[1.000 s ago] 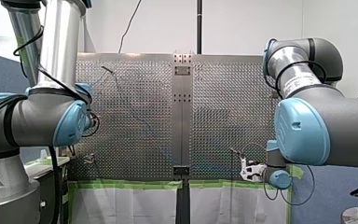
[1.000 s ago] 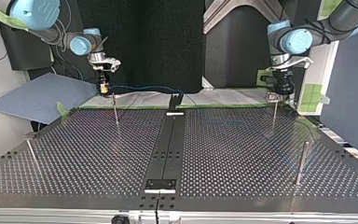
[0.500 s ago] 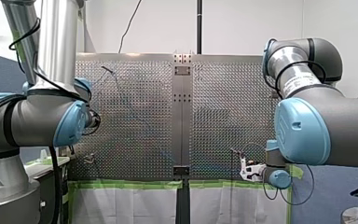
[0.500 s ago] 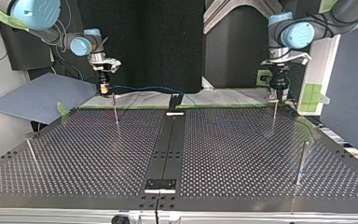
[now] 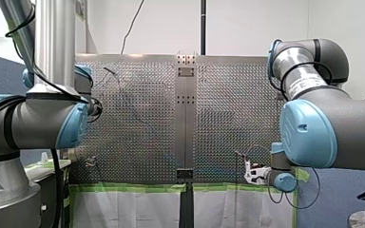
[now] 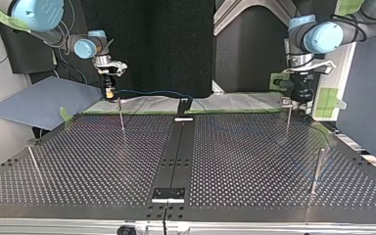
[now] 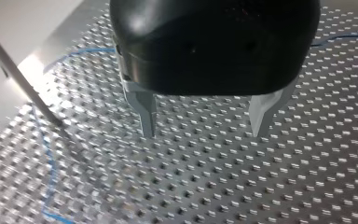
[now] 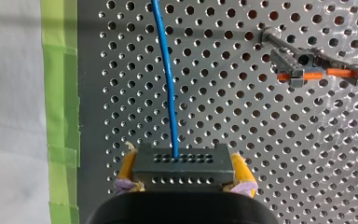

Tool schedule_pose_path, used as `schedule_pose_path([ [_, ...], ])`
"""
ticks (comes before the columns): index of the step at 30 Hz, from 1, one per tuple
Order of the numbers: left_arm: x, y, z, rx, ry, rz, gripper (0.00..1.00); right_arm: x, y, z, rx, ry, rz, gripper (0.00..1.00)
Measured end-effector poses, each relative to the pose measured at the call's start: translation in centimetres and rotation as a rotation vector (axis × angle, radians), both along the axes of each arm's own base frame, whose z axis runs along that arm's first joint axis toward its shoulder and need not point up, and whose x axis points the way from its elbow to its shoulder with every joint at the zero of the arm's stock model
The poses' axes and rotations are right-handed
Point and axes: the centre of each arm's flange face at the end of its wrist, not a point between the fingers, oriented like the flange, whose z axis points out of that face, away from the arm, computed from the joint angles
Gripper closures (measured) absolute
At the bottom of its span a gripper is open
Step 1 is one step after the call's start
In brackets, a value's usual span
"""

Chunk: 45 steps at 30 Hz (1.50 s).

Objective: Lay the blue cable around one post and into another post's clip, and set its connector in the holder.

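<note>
- The connector (image 8: 179, 171), a dark grey block with rows of small holes, is clamped between the yellow pads of my right gripper (image 8: 182, 157) and is in no holder.
- The clip (image 8: 303, 63), a grey piece with an orange part, sits on a post (image 8: 266, 35) beside and ahead of my right gripper. The blue cable (image 8: 168, 84) passes to one side of it, well apart.
- The blue cable leaves the middle of the connector's face and runs straight ahead over the table (image 8: 223, 121).
- In the top view, my right gripper (image 6: 109, 94) hangs at the table's far edge, at the view's left, just above a thin post (image 6: 121, 116). From there the cable runs toward the dark bracket (image 6: 183, 105) at the far end of the black centre strip (image 6: 175, 152).
- My left gripper (image 7: 205, 125) has its metal fingers (image 7: 145, 112) spread wide, with nothing between them. It hovers above the perforated table, with a slanting post (image 7: 16, 77) and a loop of the cable off to one side.
- In the top view, my left gripper (image 6: 301, 97) is at the far right, beside another post (image 6: 288, 120).
- Green tape (image 8: 61, 93) edges the table. A blue-grey sheet (image 6: 39, 100) lies beyond the table, at the top view's left.
</note>
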Motion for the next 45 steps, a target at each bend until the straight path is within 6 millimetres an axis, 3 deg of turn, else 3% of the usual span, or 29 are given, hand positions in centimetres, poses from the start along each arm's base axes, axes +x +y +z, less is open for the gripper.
schedule_pose_path([
  [21, 1.3, 0.6, 12.1, 0.035, -0.157, 0.006, 0.00, 0.0, -0.2, 0.0, 0.008, -0.005, -0.003, 1.00],
  [36, -1.9, 0.1, 16.7, 0.106, -0.161, 0.025, 0.00, -0.1, -0.2, 0.0, 0.007, -0.005, -0.004, 1.00],
  [45, -1.9, 0.4, 20.1, 0.185, -0.155, 0.063, 0.00, 0.0, -0.2, 0.0, 0.007, -0.005, -0.003, 1.00],
])
